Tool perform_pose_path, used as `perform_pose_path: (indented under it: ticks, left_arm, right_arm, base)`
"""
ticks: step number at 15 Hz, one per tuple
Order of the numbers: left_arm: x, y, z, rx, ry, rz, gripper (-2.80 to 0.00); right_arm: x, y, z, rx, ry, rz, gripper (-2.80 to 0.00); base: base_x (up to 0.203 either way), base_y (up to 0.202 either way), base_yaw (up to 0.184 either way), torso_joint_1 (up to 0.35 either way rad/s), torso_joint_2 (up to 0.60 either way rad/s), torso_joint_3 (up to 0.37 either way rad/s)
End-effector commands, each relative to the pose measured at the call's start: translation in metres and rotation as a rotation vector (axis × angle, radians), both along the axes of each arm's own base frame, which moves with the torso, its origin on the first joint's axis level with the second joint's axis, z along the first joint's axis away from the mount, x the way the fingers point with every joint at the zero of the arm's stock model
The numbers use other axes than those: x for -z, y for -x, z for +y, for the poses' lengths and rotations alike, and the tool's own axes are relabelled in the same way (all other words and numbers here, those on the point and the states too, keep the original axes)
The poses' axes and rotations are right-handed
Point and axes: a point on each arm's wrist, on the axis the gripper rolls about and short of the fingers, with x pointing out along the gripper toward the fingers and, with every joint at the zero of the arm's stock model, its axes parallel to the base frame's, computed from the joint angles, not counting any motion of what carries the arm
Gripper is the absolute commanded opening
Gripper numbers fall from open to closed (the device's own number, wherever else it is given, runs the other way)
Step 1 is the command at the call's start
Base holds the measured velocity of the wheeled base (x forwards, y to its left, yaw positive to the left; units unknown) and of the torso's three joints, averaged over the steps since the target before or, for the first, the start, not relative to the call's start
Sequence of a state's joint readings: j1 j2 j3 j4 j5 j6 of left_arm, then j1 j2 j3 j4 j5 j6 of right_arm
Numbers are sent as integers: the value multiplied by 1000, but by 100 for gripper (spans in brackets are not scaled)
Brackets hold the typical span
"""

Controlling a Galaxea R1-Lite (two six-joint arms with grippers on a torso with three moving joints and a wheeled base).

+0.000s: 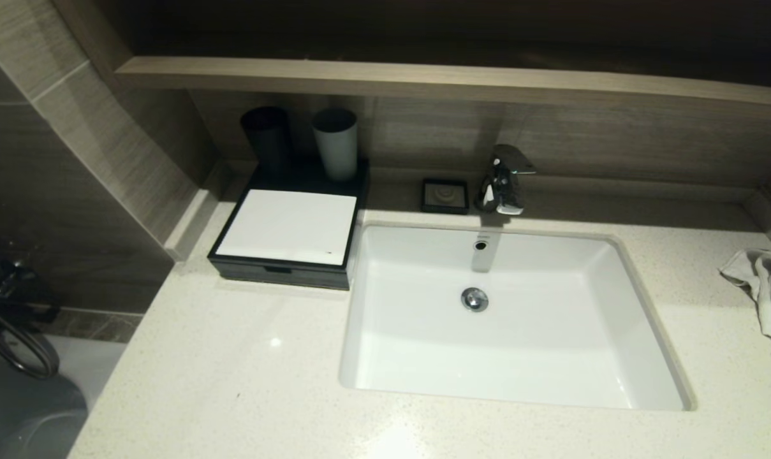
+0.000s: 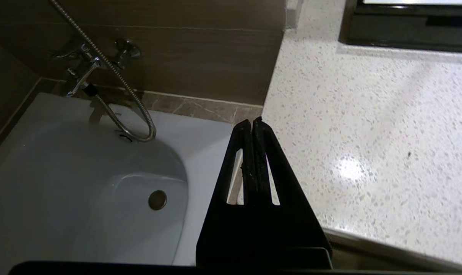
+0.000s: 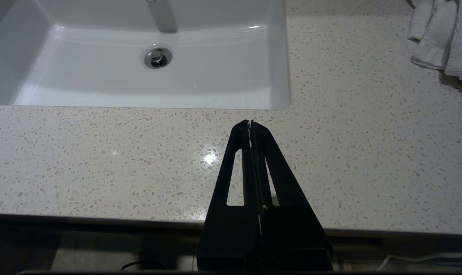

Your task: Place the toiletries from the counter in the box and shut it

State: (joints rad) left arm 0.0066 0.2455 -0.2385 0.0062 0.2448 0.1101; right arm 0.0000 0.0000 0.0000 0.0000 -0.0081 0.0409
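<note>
The black box (image 1: 287, 227) with a flat white top stands at the counter's back left, left of the sink, its notched front drawer pushed in; its front also shows in the left wrist view (image 2: 408, 28). No toiletry packets are in view on the speckled counter (image 1: 232, 370). My left gripper (image 2: 252, 123) is shut and empty, pulled back over the counter's left edge beside a bathtub. My right gripper (image 3: 250, 123) is shut and empty, pulled back over the counter's front edge, before the sink (image 3: 154, 65). Neither gripper shows in the head view.
A dark cup (image 1: 267, 137) and a grey cup (image 1: 336, 143) stand behind the box. A small black square dish (image 1: 445, 194) and a chrome tap (image 1: 504, 178) sit behind the white sink (image 1: 506, 319). A white towel (image 1: 768, 293) lies at the right. A bathtub (image 2: 81, 183) lies left of the counter.
</note>
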Motion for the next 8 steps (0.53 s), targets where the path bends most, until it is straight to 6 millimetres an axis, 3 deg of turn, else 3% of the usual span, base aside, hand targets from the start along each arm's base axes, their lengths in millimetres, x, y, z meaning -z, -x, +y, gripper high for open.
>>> perform_pose_path:
  ticks: [1, 8]
  left_arm:
    - [6, 10, -1, 28, -14, -40, -280]
    - [24, 15, -7, 333, -13, -32, -280]
  right_arm:
    - [0, 0, 0, 0, -1, 1, -280]
    - [0, 0, 0, 0, -1, 0, -280]
  base:
    - [0, 0, 0, 0, 0, 0]
    - [0, 0, 0, 0, 0, 0]
